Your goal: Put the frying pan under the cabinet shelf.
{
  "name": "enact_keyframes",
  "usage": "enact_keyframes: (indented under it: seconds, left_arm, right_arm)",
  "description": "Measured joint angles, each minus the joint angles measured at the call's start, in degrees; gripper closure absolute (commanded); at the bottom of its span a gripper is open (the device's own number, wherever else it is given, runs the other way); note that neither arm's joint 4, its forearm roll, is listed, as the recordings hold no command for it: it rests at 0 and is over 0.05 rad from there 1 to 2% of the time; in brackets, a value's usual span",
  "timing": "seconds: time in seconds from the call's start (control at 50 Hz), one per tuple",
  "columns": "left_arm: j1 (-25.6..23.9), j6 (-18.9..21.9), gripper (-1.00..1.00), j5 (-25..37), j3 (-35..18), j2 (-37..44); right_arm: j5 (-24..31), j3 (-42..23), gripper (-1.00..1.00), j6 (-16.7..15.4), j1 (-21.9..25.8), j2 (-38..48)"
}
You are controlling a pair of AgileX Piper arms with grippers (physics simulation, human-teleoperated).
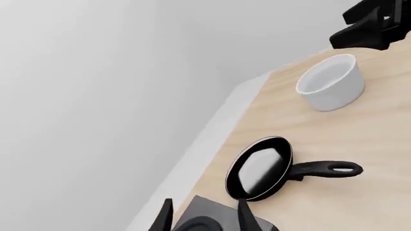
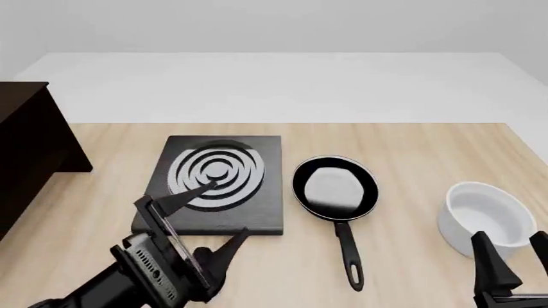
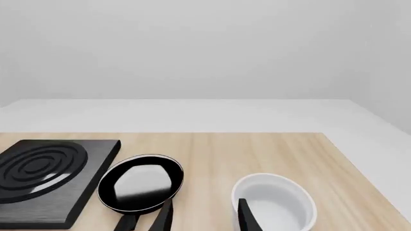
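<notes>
The frying pan point(image 2: 335, 187) lies on the wooden table just right of the stove plate, its long handle point(image 2: 350, 256) pointing toward my side. It also shows in the left wrist view as pan point(image 1: 260, 168) and in the right wrist view as pan point(image 3: 141, 183). At the table's far left stands the dark cabinet shelf point(image 2: 25, 147). My left gripper point(image 2: 227, 208) hovers open over the stove plate's near edge, left of the pan, holding nothing. My right gripper point(image 2: 511, 240) is open and empty at the near right, by the white bowl.
A square black stove plate point(image 2: 218, 183) with silver rings sits between cabinet and pan. A white bowl point(image 2: 486, 218) stands at the right, close to my right fingers point(image 3: 247, 216). The table's far edge runs behind the stove plate.
</notes>
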Motion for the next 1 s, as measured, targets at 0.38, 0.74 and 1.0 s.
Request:
enact_keyframes:
  seconds: [0.38,0.74,1.0]
  left_arm:
    - [-5.51,11.08,-1.0,-8.99,-0.14,11.41]
    - [-9.64,20.75,-1.0,-13.71,-1.25,19.05]
    - [-11.98,25.66,-1.0,-14.47,-3.04,23.18]
  right_arm:
    - [0.0,0.0,-1.0,0.0,0.0,0.0]
    - [0.0,0.0,-1.0,0.0,0.0,0.0]
    - [0.0,0.0,-1.0,0.0,0.0,0.0]
